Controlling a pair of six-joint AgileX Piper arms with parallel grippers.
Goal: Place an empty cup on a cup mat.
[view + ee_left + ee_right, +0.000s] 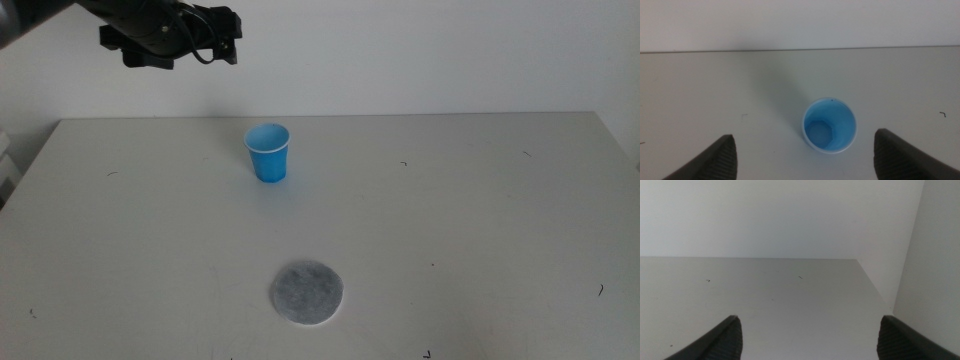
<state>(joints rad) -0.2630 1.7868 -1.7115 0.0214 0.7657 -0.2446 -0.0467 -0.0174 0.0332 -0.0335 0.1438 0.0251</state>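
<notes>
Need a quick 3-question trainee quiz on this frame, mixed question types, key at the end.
1. True or false: the cup stands on the cup mat.
2. Which gripper is near the cup? A) left gripper B) right gripper
3. Fill in: the cup is upright and ____ inside.

Key:
1. False. It stands on the bare table, apart from the mat.
2. A. It hangs above the cup, jaws wide apart, touching nothing; the right wrist view shows only table.
3. Empty.

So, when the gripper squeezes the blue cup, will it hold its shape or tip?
The cup looks thin-walled and empty, so probably light and easily crushed. It narrows toward the base, so a sideways push likely tips it.
</notes>
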